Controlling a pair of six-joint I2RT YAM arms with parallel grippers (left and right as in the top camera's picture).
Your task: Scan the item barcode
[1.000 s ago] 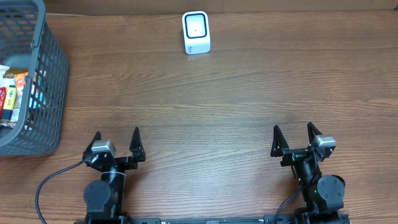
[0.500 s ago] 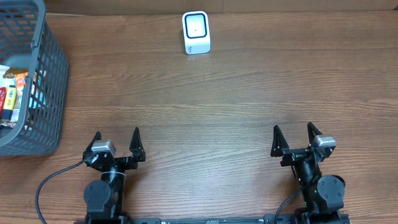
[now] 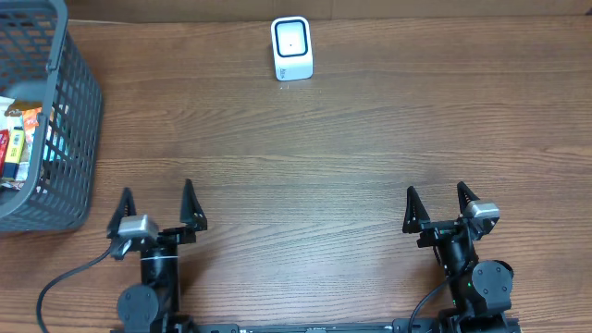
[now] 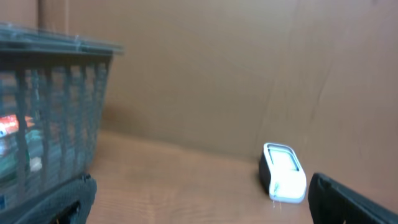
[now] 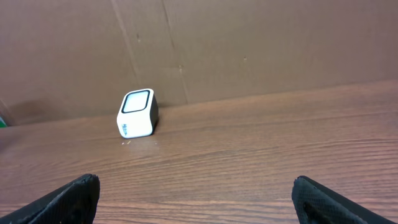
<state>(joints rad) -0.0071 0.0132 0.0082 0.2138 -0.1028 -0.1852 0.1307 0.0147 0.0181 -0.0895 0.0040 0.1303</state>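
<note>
Left arm rising, right arm still, left jaws and right jaws stood open, empty; items [image 3: 15, 141] sat in basket [image 3: 79, 116], scanner [image 3: 292, 48] unused, nothing scanned.

Soft, even light falls from above on my worktop [image 3: 351, 157]; the overhead view is sharp, with only faint shadows. My left wrist view is dimmer and blurred: the basket [image 4: 50, 112] and scanner [image 4: 283, 173] look smeared. My right wrist view is crisp, with only my fingers [image 5: 68, 202] dark and soft-edged.
</note>
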